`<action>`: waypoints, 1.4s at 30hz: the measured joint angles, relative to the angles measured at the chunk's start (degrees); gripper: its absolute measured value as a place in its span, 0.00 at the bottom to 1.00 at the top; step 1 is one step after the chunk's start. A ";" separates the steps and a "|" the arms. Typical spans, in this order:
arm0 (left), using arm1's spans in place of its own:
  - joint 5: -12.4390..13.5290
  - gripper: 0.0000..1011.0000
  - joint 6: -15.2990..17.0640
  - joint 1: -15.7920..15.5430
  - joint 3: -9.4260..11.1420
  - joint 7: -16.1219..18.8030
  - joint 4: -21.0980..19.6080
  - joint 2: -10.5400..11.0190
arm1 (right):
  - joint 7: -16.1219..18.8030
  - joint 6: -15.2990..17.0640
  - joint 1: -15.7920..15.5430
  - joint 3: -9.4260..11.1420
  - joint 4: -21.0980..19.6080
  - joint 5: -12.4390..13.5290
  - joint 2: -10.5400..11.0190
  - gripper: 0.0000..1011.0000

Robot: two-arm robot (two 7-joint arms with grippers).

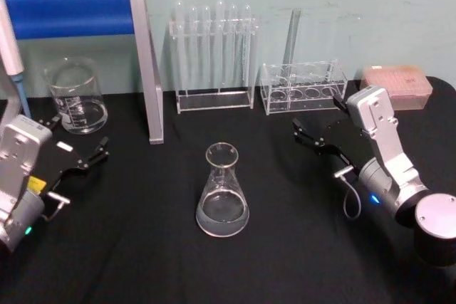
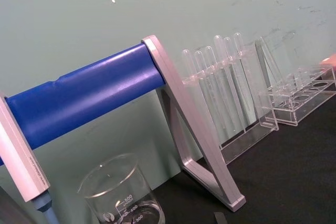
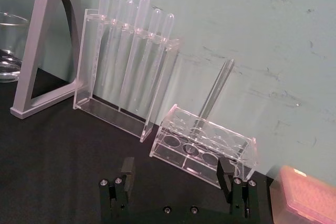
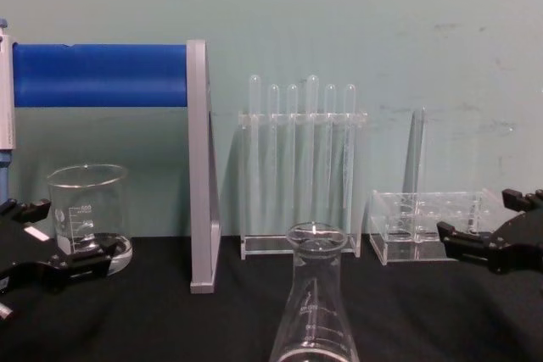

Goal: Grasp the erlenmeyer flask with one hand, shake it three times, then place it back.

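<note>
Flask upright at mid-desk, neck vertical — well apart from both claws; right claw spread, up and right of it, seemingly nearer; left claw spread too, by the beaker.

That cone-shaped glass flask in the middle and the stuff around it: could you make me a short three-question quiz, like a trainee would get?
1. True or false: a gripper is holding the erlenmeyer flask.
2. Which stands nearest the left gripper? A) the beaker B) the pink box C) the low rack
3. Fill in: the low rack holds ___ upright tube, while the tall rack holds a whole row.

Key
1. False: the flask stands free on the black table, both grippers open and apart from it, the right gripper off to its right.
2. A
3. one
</note>
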 joint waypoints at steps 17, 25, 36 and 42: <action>0.00 0.99 0.00 0.00 0.00 0.00 0.00 0.00 | -0.22 0.13 0.08 -0.20 -0.12 -0.37 0.10 0.99; 0.00 0.99 0.00 0.00 0.00 0.00 0.00 0.00 | -0.26 0.16 0.10 -0.24 -0.13 -0.42 0.11 0.99; 0.00 0.99 0.00 0.00 0.00 0.00 0.00 0.00 | -0.30 0.16 0.10 -0.24 -0.13 -0.47 0.11 0.99; 0.00 0.99 0.00 0.00 0.00 0.00 0.00 0.00 | -0.31 0.16 0.10 -0.24 -0.13 -0.48 0.11 0.99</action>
